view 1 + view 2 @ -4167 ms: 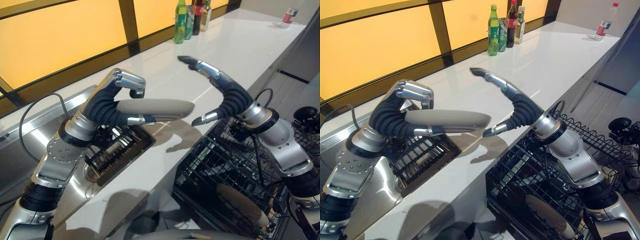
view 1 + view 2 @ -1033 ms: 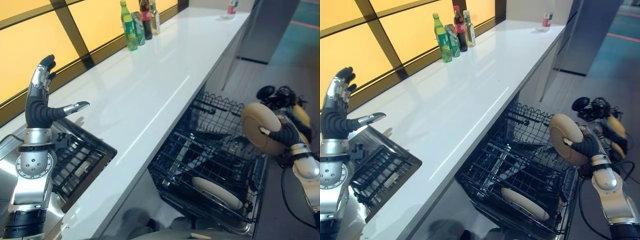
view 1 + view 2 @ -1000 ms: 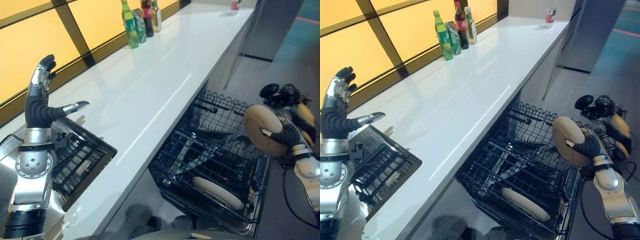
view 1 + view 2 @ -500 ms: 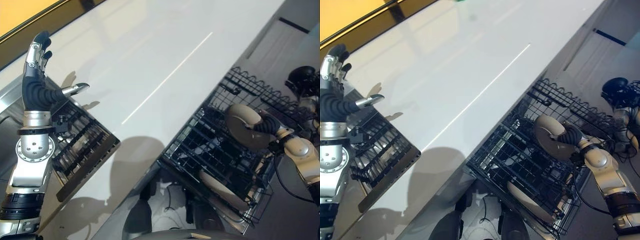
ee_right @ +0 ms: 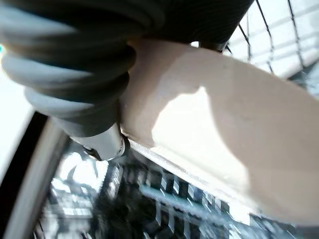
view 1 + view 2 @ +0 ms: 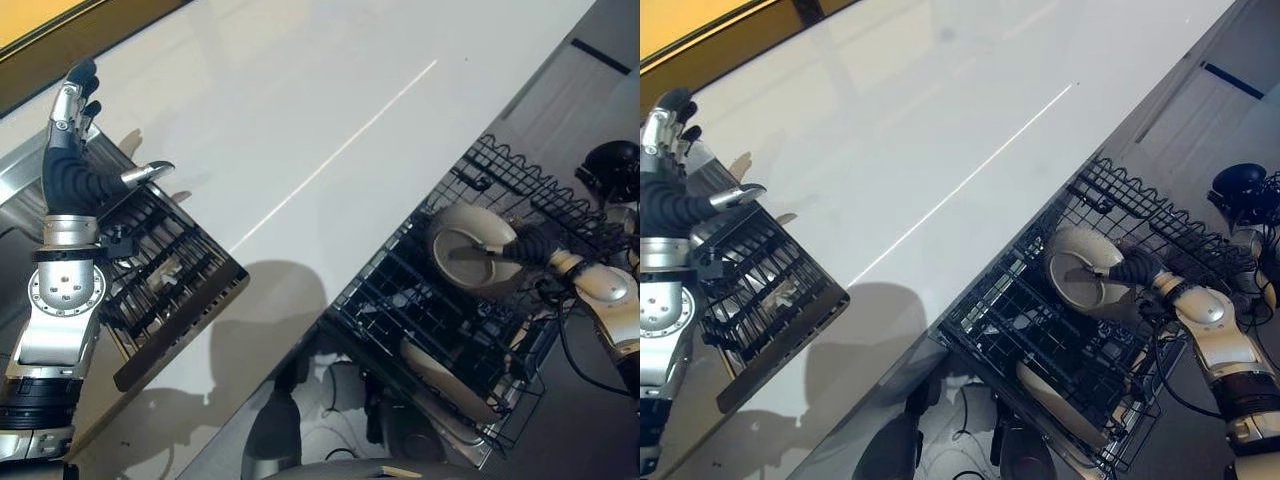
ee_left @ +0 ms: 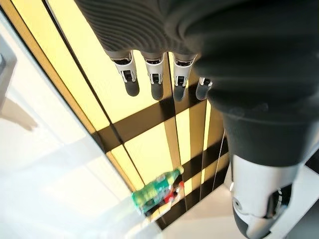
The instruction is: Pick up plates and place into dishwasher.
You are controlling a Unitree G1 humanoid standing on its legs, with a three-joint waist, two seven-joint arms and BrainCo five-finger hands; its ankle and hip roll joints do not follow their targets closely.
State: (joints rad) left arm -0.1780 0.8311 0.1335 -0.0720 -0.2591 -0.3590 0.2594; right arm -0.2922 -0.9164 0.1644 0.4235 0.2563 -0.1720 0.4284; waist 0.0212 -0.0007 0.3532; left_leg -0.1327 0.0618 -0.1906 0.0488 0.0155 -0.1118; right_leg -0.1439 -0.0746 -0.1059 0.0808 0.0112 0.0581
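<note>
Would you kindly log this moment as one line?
right hand: holds plate over rack | left hand: open, raised | second plate: in rack

Silver-grey arms end in dark ribbed covers, left hand [image 6: 70,170] and right hand [image 6: 1140,268] bearing silver, dark-tipped fingers.

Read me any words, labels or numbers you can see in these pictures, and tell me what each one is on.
No text can be read.
Green bottle: its label is too blurred to read.
Plate in the right hand, over the dishwasher rack: no print.
Counter: no print.
</note>
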